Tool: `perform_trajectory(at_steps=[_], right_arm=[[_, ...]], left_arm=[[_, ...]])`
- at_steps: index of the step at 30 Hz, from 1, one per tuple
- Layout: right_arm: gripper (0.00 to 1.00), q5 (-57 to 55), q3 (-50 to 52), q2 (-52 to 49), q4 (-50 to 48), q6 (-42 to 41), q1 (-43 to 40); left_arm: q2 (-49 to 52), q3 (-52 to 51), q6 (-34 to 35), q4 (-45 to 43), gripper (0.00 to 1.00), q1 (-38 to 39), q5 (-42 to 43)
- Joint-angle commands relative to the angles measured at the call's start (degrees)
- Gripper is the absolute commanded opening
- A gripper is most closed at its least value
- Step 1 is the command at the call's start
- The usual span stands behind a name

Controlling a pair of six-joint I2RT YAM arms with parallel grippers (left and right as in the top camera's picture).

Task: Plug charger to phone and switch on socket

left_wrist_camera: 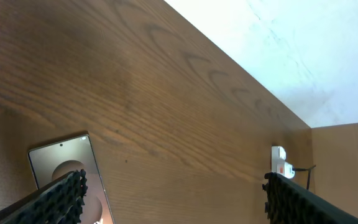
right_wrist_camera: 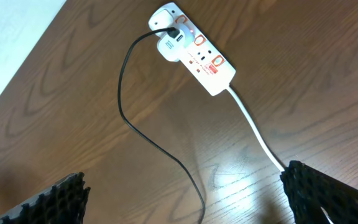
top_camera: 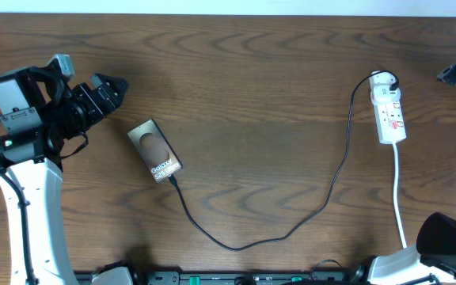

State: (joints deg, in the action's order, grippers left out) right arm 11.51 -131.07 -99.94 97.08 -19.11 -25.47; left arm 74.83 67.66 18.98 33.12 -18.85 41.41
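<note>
- Where everything rests, the brown wood-grain desk (top_camera: 260,55) fills the overhead view.
- Left claw (left_wrist_camera: 174,183): spread wide apart, nothing held. Sits at the desk's left side, aimed toward the phone, near it but not touching.
- Right claw (right_wrist_camera: 184,177): also spread wide, empty. Looks down on the socket from a little way off.
- Charger (top_camera: 291,229): thin black cable. Leaves a white adapter (right_wrist_camera: 169,45) at the socket's far end, loops toward the near desk edge, then rises to the phone's near short edge. Tip meets phone; seating cannot be told.
- Socket (top_camera: 390,107): white strip, flat, right side. Red switch marks; position unreadable. White cord (top_camera: 400,198) trails toward the near edge.
- Phone (top_camera: 155,150): left of centre, flat, screen up, skewed; "Galaxy" lettering.
</note>
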Motion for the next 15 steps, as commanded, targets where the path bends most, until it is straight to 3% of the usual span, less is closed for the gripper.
perform_trajectory(at_steps=[1, 6, 9, 10, 15], right_arm=[[0.99, -0.3, -0.5, 0.5, 0.1, -0.8, 0.3], [0.99, -0.3, -0.5, 0.4, 0.1, -0.8, 0.3], [0.99, -0.3, -0.5, 0.5, 0.1, -0.8, 0.3], [0.99, -0.3, -0.5, 0.5, 0.1, -0.8, 0.3], [0.99, -0.3, -0.5, 0.5, 0.1, -0.8, 0.3]], left_arm=[[-0.9, 0.5, -1.4, 0.5, 0.89, 0.1, -1.3], [-4.1, 0.2, -1.4, 3.4, 0.90, 3.1, -11.3], [-7.5, -0.9, -1.4, 3.3, 0.90, 8.8, -23.7], [-10.3, -2.1, -1.4, 3.3, 0.89, 13.9, -33.4], [-18.7, -7.9, -1.4, -1.2, 0.90, 25.6, -50.1]])
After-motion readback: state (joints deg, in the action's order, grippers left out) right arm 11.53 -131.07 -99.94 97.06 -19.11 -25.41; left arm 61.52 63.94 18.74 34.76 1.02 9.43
